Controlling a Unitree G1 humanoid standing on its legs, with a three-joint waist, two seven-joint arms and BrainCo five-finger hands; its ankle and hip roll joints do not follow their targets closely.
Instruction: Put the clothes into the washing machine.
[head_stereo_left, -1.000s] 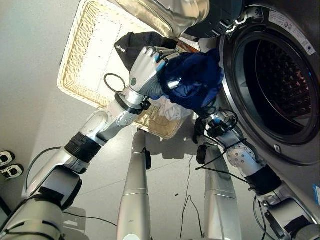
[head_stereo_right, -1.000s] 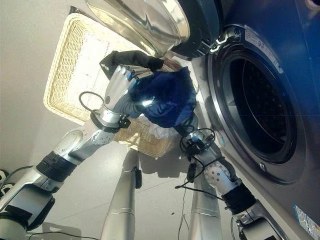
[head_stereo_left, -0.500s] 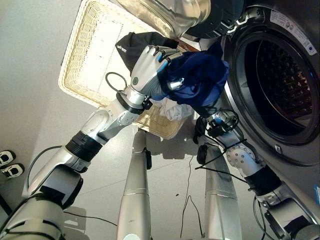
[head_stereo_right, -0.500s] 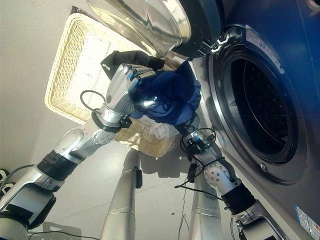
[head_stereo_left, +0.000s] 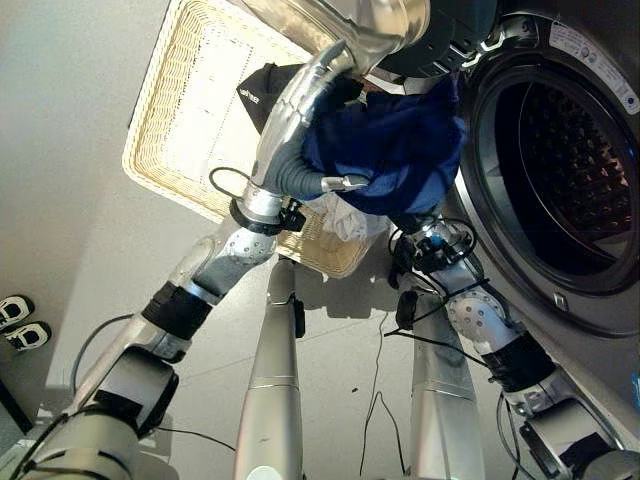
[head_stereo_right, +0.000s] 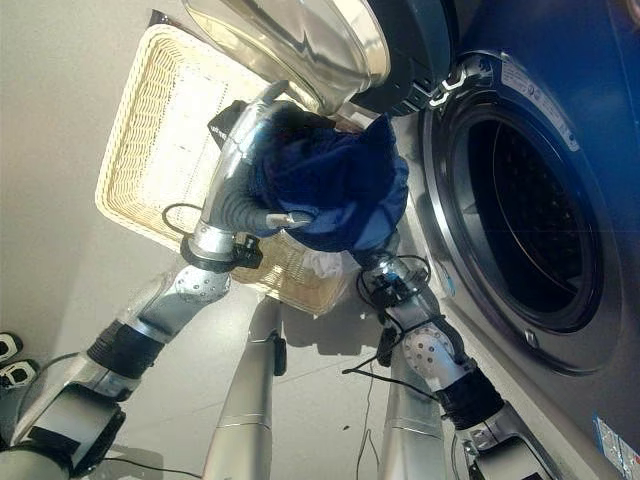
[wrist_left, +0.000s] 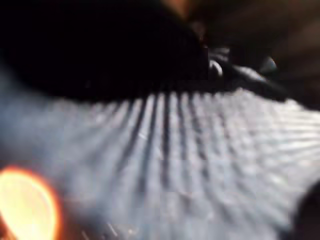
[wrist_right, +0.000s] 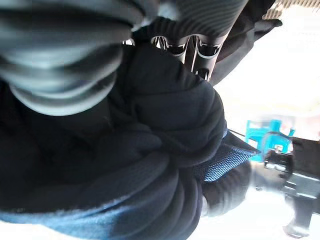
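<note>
A dark blue garment (head_stereo_left: 395, 150) is bunched into a bundle held in the air between both hands, just left of the washing machine's round opening (head_stereo_left: 560, 160). My left hand (head_stereo_left: 290, 115) lies over its left side, fingers spread open and nearly straight and thumb (head_stereo_left: 345, 183) under it. My right hand (wrist_right: 187, 47) is beneath the bundle with its fingers dug into the blue cloth; its wrist (head_stereo_left: 432, 245) shows below the garment. A black garment (head_stereo_left: 258, 85) and a white cloth (head_stereo_left: 345, 218) lie in the wicker basket (head_stereo_left: 175, 130).
The washer's glass door (head_stereo_left: 340, 25) hangs open above the basket, close over my left hand. The dark drum (head_stereo_right: 530, 220) is at the right. The basket stands on the grey floor left of the machine. A pair of shoes (head_stereo_left: 20, 322) sits at the far left.
The blue bundle has risen and shifted right, closer to the drum opening. My left hand has turned, its fingers now reaching up over the bundle under the door.
</note>
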